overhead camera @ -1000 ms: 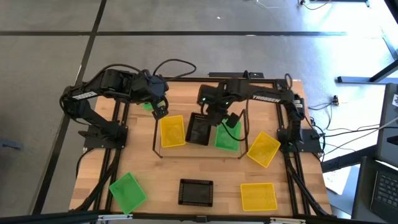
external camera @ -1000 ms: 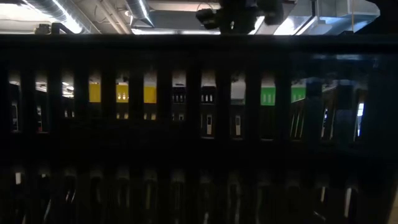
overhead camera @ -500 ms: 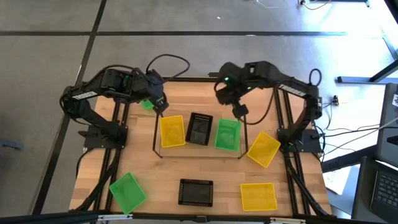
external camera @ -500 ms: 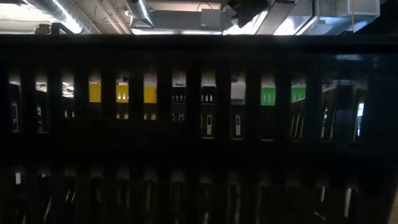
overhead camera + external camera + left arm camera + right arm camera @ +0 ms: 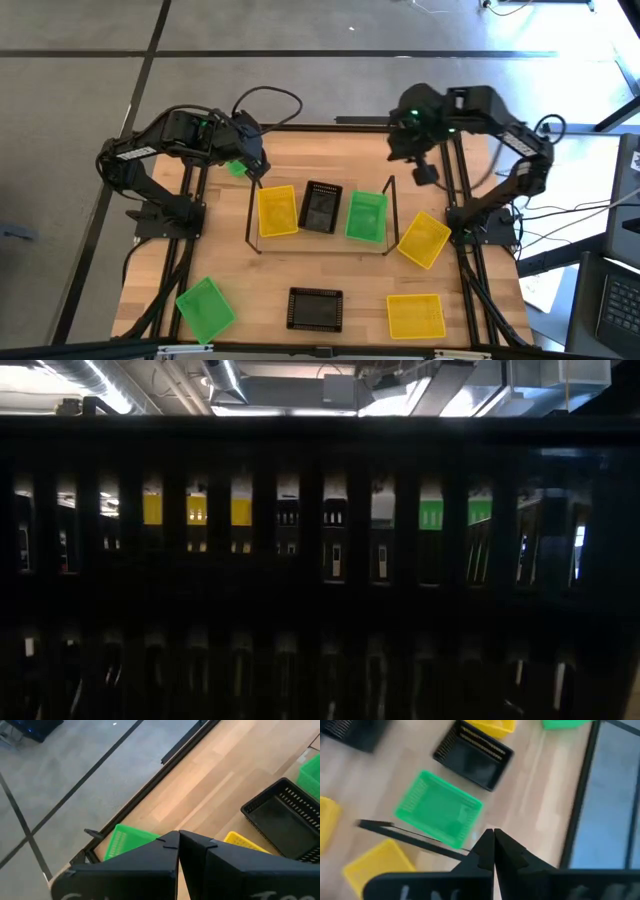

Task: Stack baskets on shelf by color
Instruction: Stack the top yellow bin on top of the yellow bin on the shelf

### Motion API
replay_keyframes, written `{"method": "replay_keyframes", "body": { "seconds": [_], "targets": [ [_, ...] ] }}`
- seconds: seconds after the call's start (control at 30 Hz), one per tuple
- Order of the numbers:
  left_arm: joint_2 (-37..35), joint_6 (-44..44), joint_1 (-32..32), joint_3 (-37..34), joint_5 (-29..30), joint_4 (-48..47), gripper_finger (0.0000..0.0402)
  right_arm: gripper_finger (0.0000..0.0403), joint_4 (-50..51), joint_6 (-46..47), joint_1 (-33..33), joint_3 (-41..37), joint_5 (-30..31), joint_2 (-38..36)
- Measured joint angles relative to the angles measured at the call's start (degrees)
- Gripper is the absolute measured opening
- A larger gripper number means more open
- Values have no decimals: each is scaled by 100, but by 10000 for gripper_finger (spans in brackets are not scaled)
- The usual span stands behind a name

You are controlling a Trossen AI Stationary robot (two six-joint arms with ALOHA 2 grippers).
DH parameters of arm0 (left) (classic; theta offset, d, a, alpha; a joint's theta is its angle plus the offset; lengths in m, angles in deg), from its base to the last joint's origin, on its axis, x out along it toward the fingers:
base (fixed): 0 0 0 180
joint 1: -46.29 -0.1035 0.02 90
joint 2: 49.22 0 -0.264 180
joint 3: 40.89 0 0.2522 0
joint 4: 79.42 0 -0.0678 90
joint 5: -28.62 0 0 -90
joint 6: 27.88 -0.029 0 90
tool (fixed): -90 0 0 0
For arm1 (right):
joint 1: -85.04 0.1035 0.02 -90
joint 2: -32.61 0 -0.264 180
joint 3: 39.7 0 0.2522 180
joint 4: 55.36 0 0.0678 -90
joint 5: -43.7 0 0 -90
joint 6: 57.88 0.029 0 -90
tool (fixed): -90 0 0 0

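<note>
Both grippers look pinched together and empty to me: the right gripper (image 5: 425, 172) hangs over the table's far right edge, the left gripper (image 5: 256, 172) by the far left end of the low light-wood shelf (image 5: 320, 244). On its board sit a yellow perforated plastic basket (image 5: 277, 211), a black one (image 5: 321, 207) and a green one (image 5: 366, 216). They're probably light and springy, so I'd pinch a rim wall.

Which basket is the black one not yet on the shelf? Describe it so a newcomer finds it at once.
Start at the shelf, the low wood board with wire ends in the middle of the table. Move toward the near edge, away from both arm bases. The black basket lies there alone, between a green basket and a yellow basket; it is the only dark one in that row.
</note>
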Motion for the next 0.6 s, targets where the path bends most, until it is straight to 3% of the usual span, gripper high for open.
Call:
{"method": "replay_keyframes", "body": {
  "seconds": [0.23, 0.6],
  "targets": [
    [0, 203, 0, 0, -5, 0, 0, 1, 23, 819, 0, -271, -60, -637],
    [2, 220, 11, -2, -876, -2, 0, 0, -571, 1896, 5, -2110, 233, -1902]
  ]
}}
